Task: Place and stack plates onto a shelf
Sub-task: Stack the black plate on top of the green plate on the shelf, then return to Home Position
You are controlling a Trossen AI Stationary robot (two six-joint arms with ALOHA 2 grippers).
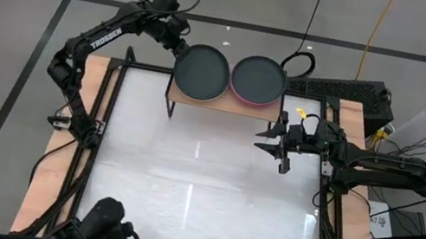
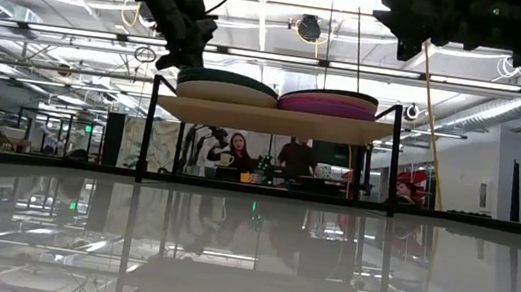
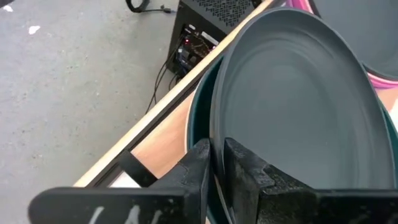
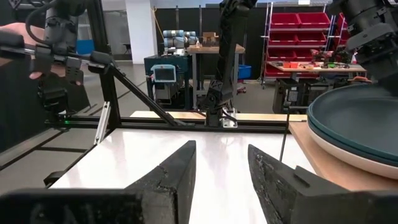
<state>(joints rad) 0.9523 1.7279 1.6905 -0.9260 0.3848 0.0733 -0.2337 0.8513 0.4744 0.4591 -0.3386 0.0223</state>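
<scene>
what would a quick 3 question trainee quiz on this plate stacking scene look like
1. True or false: the left gripper grips the rim of the dark grey plate on top of the left stack.
2. How many stacks of plates stand on the shelf?
3. The right gripper is: A) holding a plate B) open over the white tabletop C) resting on the shelf.

Key: 1 true; 2 two, the right one topped by a dark plate; 3 B, its jaws are apart and hold nothing.
</scene>
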